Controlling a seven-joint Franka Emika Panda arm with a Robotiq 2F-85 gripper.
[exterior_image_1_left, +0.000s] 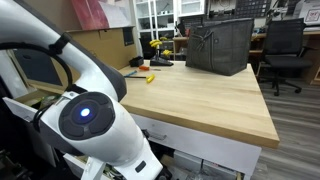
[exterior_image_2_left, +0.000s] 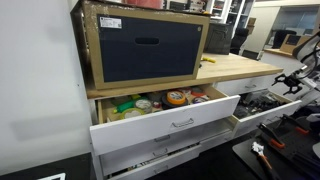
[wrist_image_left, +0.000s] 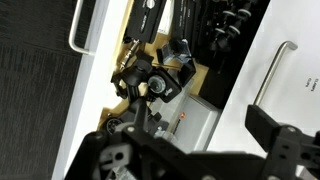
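This is looking like a busy workshop. A long pale-wood workbench (exterior_image_1_left: 200, 100) is filling the middle, an office chair (exterior_image_1_left: 285, 50) is standing past its far end, and a dark, boxy bin (exterior_image_1_left: 218, 48) is sitting on its top.

Under the workbench top, 2 white drawers are standing pulled out in an exterior view. The clutter drawer (exterior_image_2_left: 180, 122) is showing rolls of tape (exterior_image_2_left: 176, 97) and bright odds and ends. The tool drawer (exterior_image_2_left: 262, 103), further along the workbench front, is holding dark gear. The gripper (exterior_image_2_left: 293, 82) is hovering over the tool drawer.

In the wrist view the gripper (wrist_image_left: 190, 140) is spreading its jaws wide with nothing between them. A knobbly black tool (wrist_image_left: 155, 75) is lying straight below on the drawer's tan floor. As I judge it, the top right drawer is still to be opened, while the tool is lying untouched. It is looking hard and matt, lumpy rather than flat. A curved steel handle (wrist_image_left: 270, 75) is gleaming on the workbench front nearby.
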